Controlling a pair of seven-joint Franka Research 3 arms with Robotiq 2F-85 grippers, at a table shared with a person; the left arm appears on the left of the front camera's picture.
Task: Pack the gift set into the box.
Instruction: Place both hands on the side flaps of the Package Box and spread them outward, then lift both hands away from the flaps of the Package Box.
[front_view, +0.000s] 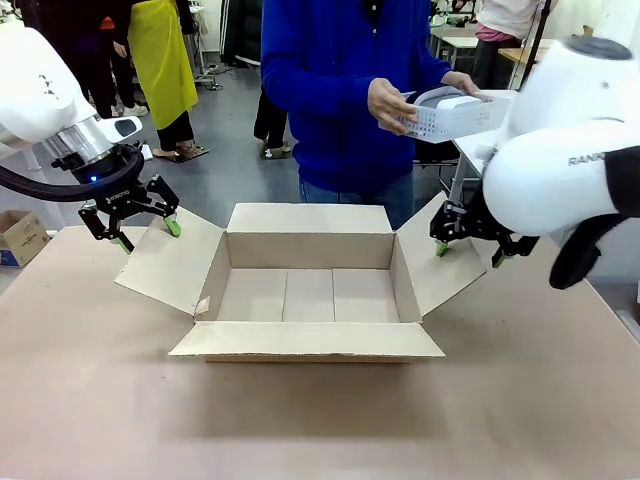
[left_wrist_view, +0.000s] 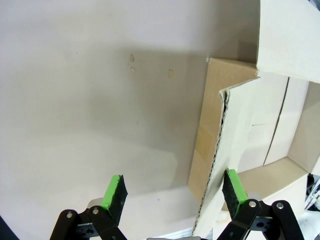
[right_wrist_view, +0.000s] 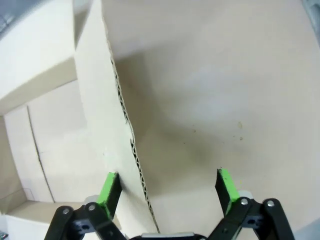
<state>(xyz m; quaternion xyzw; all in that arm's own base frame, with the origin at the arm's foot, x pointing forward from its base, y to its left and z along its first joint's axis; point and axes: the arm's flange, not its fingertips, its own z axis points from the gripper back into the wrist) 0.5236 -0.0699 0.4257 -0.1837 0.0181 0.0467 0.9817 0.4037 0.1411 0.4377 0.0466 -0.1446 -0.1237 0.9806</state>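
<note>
While the gift set (front_view: 452, 115) was held in the person's hands (front_view: 392, 105), up beyond the far right corner of the box (front_view: 308, 250) and not yet lowered, the step in hand was judged to be the holding-open of the carton for loading. The basket was carried roughly level, mouth upward, its long axis lying across the table (front_view: 300, 420) from left to right. The box was set at the table's middle, opening upward, all four flaps splayed, its long axis likewise running left to right. The left flap (front_view: 170, 265) was straddled by the left gripper (front_view: 148, 235), jaws spread, with the flap's edge just beside one pad but not seen to be pinched. The right flap (front_view: 440, 270) was straddled the same way by the right gripper (front_view: 468, 253), also released. The next move was judged to call for both flaps being kept outward so that the basket could be brought down level into the bare interior.
</note>
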